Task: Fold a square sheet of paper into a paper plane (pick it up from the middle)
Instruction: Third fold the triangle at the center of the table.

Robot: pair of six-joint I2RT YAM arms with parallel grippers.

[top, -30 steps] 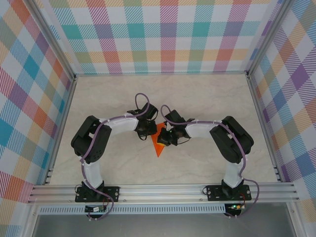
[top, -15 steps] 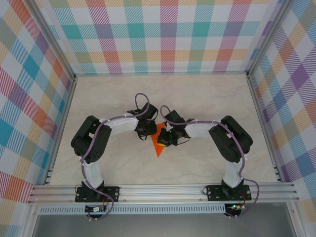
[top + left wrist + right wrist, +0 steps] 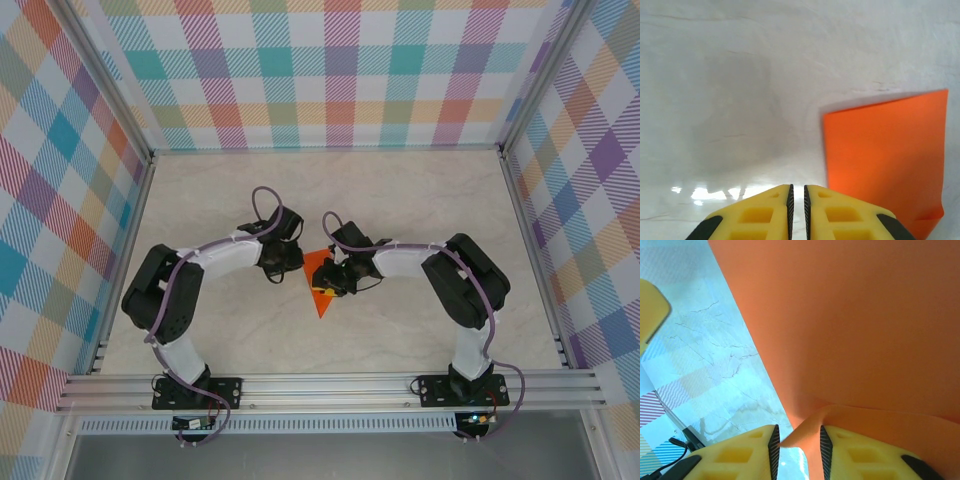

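Note:
The orange sheet of paper (image 3: 319, 296) lies folded on the table as a narrow triangle, its sharp tip toward the near edge. My right gripper (image 3: 331, 281) sits over its right side. In the right wrist view its jaws (image 3: 796, 437) stand apart, open, with a raised flap of the paper (image 3: 850, 330) loose between them. My left gripper (image 3: 284, 262) hovers just left of the paper, apart from it. In the left wrist view that gripper (image 3: 797, 192) is nearly shut with nothing between its pads, and the paper's flat edge (image 3: 885, 150) lies to its right.
The pale marble tabletop (image 3: 420, 200) is fenced by aluminium rails (image 3: 330, 385) and checked cloth walls. Both arms bend inward toward the middle. A yellow fingertip (image 3: 650, 305) of the other gripper shows at the left edge of the right wrist view.
My left gripper has drawn back to the left, off the paper. My right gripper's jaws have parted from shut to open around the paper's flap.

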